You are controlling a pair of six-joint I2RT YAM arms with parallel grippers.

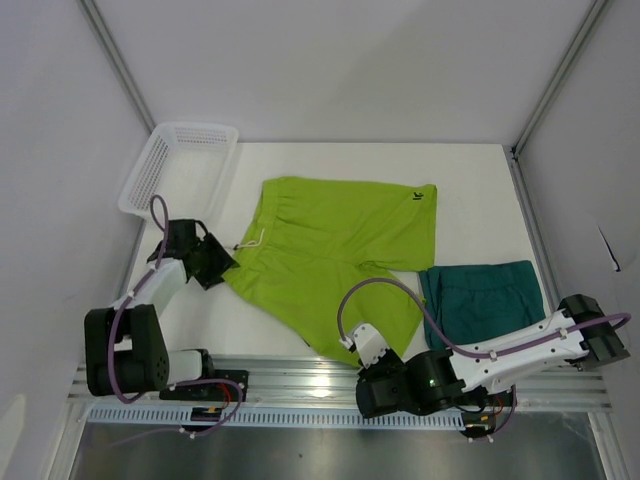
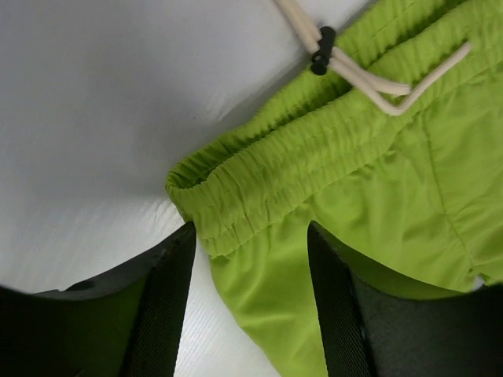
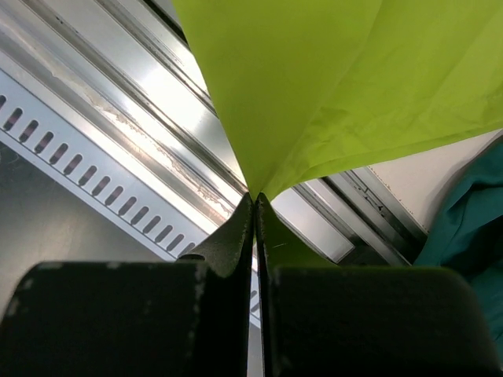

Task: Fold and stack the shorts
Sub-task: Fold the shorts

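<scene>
The lime yellow-green shorts [image 1: 340,235] lie spread flat mid-table, their pale drawstring [image 2: 369,86] on the waistband. My left gripper [image 1: 216,262] is at their left waistband corner. In the left wrist view its jaws [image 2: 251,243] stand open, straddling the waistband edge [image 2: 236,188] and the fabric below it, with both fingers [image 2: 169,298] apart from the cloth. My right gripper [image 1: 355,350] is at the near edge, shut on the hem corner of the lime shorts [image 3: 314,86], pinched at its tips [image 3: 255,200]. The dark teal shorts [image 1: 482,300] lie folded at the right.
A white mesh basket [image 1: 180,165] stands at the back left corner. The metal rail [image 3: 149,133] of the table's near edge runs just under the right gripper. The right arm [image 1: 520,350] reaches across in front of the teal shorts [image 3: 471,228].
</scene>
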